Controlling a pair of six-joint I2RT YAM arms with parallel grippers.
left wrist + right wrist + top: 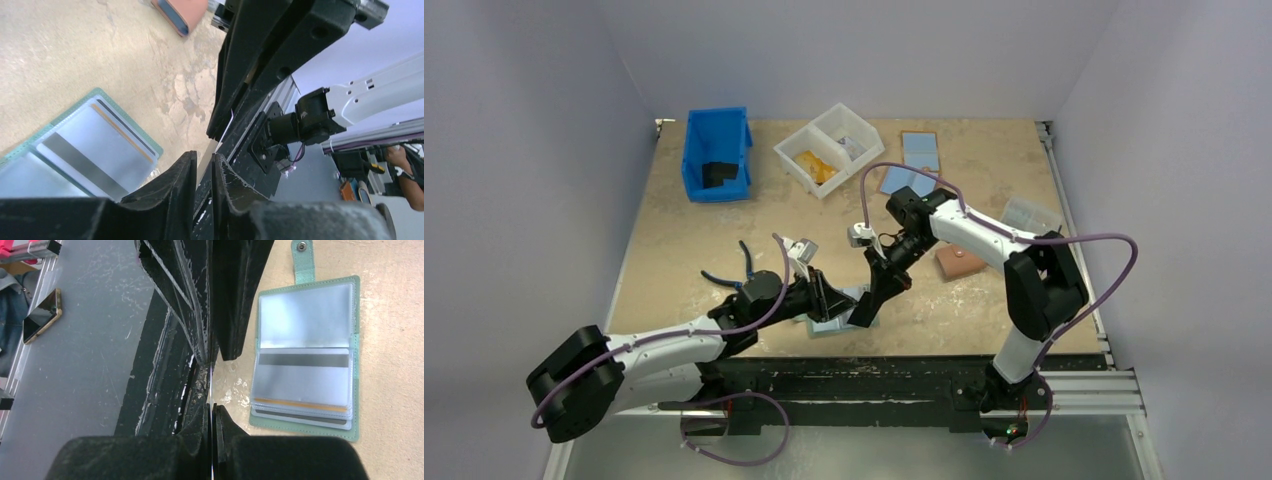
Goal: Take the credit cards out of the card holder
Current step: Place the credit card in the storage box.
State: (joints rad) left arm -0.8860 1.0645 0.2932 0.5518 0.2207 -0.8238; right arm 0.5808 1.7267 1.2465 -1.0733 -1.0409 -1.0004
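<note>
On the left, I see the left arm (664, 345) lying low, stretched from its base toward the middle of the table (684, 240). The left gripper (204, 158) has its jaws only a small slit apart. A pale strip sits in this slit, and I cannot tell if the jaws press on it.

Just beside and below the fingertips lies the card holder (356, 315), opened flat near the front edge of the table, between both arms. Its long axis runs along this front edge, and the snap tab (302, 260) points to the side of the left gripper. The clear sleeves (305, 310) face up, with the credit cards (302, 377) stacked in the half far from the tab.

On the right, the right arm (984, 235) stands up from its base, bends, and slopes steeply down toward the left gripper. The right gripper (212, 408) is pressed together on one thin card (212, 385), seen edge-on, and is almost tip to tip with the left fingers.
</note>
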